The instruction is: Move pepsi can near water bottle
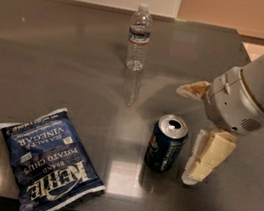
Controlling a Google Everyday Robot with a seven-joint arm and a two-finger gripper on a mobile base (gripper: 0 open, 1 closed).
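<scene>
From my console I see the pepsi can [166, 144] standing upright on the dark glossy table [53, 63], towards the near edge and right of centre. It is a small dark blue can with a silver top, its opening showing as a darker patch on the lid, and a round logo that I can only partly make out on its left side; the tabletop carries a faint reflection of it. The gripper [186, 135] sits just to the right of the can with its fingers spread wide and nothing held: one pale finger [206, 159] points down, still well above the table, just beside the can's right side, though I cannot tell whether it touches it, and the other points left above and behind the can. The water bottle [139, 37], clear with a white cap and a dark label band, stands upright well away at the far side of the table. A blue chip bag [50, 164] lies flat near the front left.
</scene>
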